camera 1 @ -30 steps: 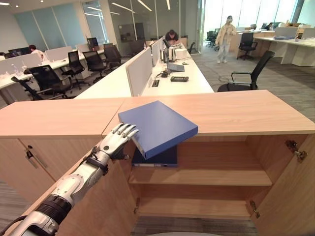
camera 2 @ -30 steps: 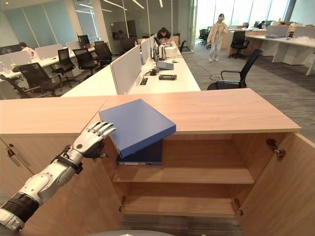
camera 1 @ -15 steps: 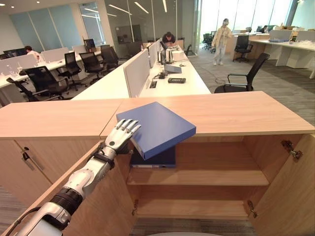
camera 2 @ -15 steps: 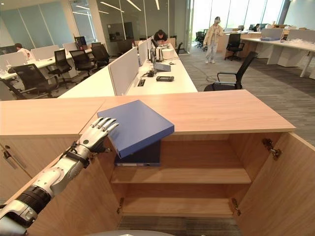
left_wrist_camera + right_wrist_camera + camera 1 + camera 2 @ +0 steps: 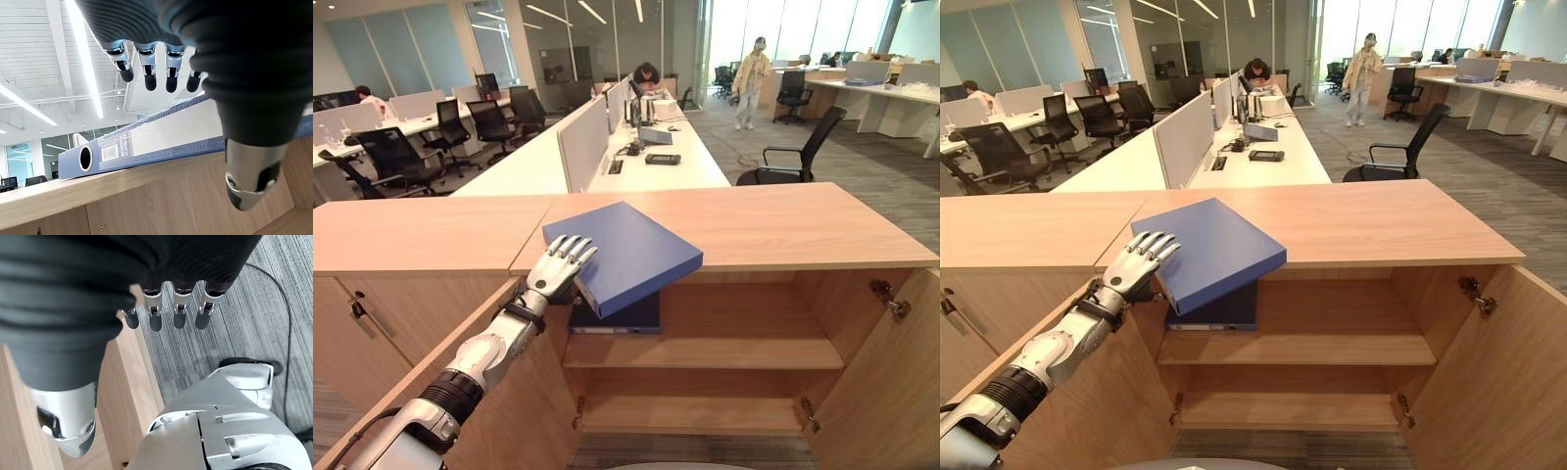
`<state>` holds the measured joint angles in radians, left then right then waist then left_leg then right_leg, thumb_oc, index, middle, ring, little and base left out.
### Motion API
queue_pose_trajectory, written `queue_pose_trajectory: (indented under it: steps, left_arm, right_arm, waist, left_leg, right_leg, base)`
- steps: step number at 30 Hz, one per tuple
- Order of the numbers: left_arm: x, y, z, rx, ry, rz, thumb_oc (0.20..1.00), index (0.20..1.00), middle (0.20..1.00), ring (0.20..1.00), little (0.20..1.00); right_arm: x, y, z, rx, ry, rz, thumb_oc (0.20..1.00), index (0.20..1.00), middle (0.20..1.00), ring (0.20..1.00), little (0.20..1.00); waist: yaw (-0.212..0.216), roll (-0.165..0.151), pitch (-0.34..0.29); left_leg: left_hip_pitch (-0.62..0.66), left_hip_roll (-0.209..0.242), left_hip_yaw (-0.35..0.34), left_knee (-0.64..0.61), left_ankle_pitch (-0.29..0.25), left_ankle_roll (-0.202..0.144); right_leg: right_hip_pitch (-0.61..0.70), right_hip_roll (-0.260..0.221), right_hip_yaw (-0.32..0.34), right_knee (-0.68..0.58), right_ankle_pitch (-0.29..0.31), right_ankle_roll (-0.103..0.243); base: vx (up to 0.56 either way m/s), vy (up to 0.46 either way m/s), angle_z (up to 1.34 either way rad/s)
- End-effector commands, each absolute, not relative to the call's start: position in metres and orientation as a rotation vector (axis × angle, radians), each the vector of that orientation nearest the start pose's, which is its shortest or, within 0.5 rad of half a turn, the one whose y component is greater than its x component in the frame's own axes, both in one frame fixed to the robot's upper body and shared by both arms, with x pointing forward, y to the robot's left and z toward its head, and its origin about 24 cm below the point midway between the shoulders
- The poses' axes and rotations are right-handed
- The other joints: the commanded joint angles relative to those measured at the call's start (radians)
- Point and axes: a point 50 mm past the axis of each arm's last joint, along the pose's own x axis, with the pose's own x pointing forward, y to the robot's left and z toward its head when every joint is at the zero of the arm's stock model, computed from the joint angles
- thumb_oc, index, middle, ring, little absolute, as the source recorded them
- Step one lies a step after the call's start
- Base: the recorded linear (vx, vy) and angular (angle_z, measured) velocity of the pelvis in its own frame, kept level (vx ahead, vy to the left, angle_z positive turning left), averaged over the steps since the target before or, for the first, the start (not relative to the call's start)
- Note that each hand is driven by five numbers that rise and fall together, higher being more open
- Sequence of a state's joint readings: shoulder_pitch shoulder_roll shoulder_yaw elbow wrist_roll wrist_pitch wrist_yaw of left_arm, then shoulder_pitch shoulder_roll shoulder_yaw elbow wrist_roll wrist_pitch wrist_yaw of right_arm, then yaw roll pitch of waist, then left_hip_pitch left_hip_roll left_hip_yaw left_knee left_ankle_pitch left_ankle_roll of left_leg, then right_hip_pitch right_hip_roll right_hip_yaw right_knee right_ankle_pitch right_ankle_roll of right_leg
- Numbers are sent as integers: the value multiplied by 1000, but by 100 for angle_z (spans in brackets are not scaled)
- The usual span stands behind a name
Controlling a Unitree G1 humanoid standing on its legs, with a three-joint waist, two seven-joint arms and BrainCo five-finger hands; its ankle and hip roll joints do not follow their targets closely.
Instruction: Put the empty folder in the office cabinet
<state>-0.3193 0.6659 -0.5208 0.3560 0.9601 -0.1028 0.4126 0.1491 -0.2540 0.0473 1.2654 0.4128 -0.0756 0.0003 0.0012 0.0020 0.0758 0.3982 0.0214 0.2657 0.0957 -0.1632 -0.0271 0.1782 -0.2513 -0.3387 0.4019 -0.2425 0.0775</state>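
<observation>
- Your blue folder (image 5: 625,253) lies flat on the cabinet top (image 5: 783,220), its near corner jutting out past the front edge above the open cabinet (image 5: 705,338).
- Your left hand (image 5: 558,272) is at the folder's near-left edge with fingers straight and spread; it hovers just above the cover, and it grips nothing.
- You are at the reach-and-grasp step, as I judge it: the folder is not yet lifted and nothing is stowed.
- Next you need to close fingers and thumb on the overhanging edge, draw the folder off the top, then lower it onto a shelf (image 5: 724,354). A dark binder (image 5: 626,316) already lies on the upper shelf just beneath the overhang, so aim beside or on top of it.
- The left wrist view gives you what the head views lack: the folder's spine (image 5: 146,149) with its finger hole, and the thumb (image 5: 252,171) hanging below the cabinet edge, apart from the fingers.
- Your right hand (image 5: 166,308) shows in its own wrist view, fingers relaxed and empty, down beside a cabinet door (image 5: 132,396).
</observation>
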Motion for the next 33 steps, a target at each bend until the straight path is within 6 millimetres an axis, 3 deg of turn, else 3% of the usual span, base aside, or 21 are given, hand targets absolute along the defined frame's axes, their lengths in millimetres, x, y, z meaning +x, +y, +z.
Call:
queue_pose_trajectory:
  steps: [1,11,19,22,23,25,33]
  left_arm:
    - [314,182,80,1676,-530,-134,1000,1000,1000,1000,1000]
    - [319,174,79,1662,-527,-135,1000,1000,1000,1000,1000]
    - [328,160,91,1627,-574,-94,1000,1000,1000,1000,1000]
    - [332,156,84,1627,-547,-110,1000,1000,1000,1000,1000]
    - [332,155,84,1627,-547,-110,809,809,809,809,809]
    - [334,157,81,1617,-520,-101,200,200,200,200,200]
    - [332,159,68,1635,-458,-131,200,200,200,200,200]
  right_arm:
    - [29,-252,-166,98,1268,-438,1000,1000,1000,1000,1000]
    - [25,-250,-167,98,1280,-428,1000,1000,1000,1000,1000]
    - [21,-245,-168,86,1300,-405,1000,1000,1000,1000,1000]
    - [23,-242,-168,90,1295,-394,1000,1000,1000,1000,1000]
    - [22,-243,-168,90,1295,-395,1000,1000,1000,1000,1000]
    - [22,-241,-169,87,1295,-384,1000,1000,1000,1000,1000]
    - [12,-240,-169,87,1323,-384,1000,1000,1000,1000,1000]
  waist:
    - [-29,-29,13]
    - [-39,-31,4]
    - [-54,-36,-10]
    - [-63,-38,-11]
    - [-63,-38,-10]
    - [-67,-39,-13]
    - [-75,-42,-21]
  left_leg:
    - [-11,-15,29,197,-157,31]
    - [5,-21,26,187,-159,31]
    - [24,-22,26,172,-156,29]
    - [31,-22,28,166,-155,28]
    - [32,-22,28,165,-155,28]
    - [41,-22,30,161,-156,28]
    - [71,-23,31,144,-157,26]
  right_leg:
    - [262,-66,-111,-208,94,82]
    - [274,-70,-109,-213,96,84]
    - [283,-72,-108,-219,100,86]
    - [285,-72,-107,-220,100,86]
    - [286,-72,-107,-220,100,86]
    - [289,-72,-105,-218,100,86]
    - [306,-74,-103,-222,101,89]
  base:
    - [0,0,0]
    - [0,0,0]
    - [0,0,0]
    - [0,0,0]
    - [0,0,0]
    - [36,-20,-2]
    - [23,-14,0]
